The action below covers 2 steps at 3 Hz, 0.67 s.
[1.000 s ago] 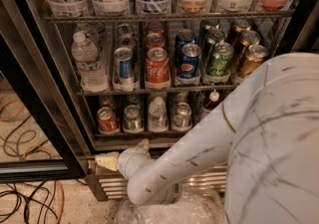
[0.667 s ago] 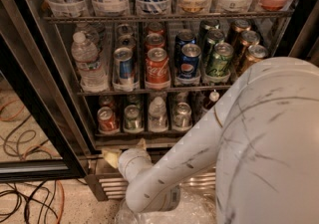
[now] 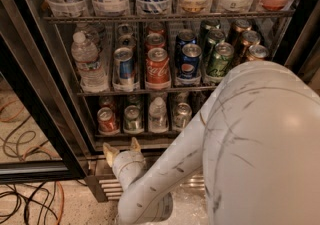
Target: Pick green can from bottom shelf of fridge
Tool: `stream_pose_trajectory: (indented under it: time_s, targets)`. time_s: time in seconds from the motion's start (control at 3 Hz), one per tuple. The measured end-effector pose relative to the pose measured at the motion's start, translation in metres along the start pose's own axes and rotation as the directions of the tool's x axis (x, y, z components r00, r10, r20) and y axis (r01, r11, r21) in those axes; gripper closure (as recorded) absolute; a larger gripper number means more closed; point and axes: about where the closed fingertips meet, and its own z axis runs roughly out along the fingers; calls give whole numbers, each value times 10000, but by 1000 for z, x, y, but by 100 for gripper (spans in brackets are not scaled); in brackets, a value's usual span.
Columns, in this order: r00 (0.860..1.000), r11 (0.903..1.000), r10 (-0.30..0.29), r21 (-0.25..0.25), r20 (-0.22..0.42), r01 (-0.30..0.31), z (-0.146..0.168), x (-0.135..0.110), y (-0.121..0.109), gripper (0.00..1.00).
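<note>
The gripper [image 3: 122, 150] hangs before the base grille [image 3: 105, 186], just below the front edge of the bottom shelf [image 3: 145, 133], fingers [image 3: 109, 153] spread and holding nothing, so the approach seems in hand. The green can [image 3: 132, 118] stands at that front edge, second lane from the left corner (a red can [image 3: 106, 120] just beside it); next the gripper likely must rise and reach in around it.

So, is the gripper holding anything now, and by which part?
Nothing. The gripper is open and empty, low before the base grille, below the shelf where the green can stands untouched.
</note>
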Motion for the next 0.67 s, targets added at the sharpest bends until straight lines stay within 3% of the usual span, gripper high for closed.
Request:
stream_pose_trajectory:
  time_s: [0.67]
  targets:
    - [9962, 9976, -88, 687, 872, 28, 0, -9, -4, 34]
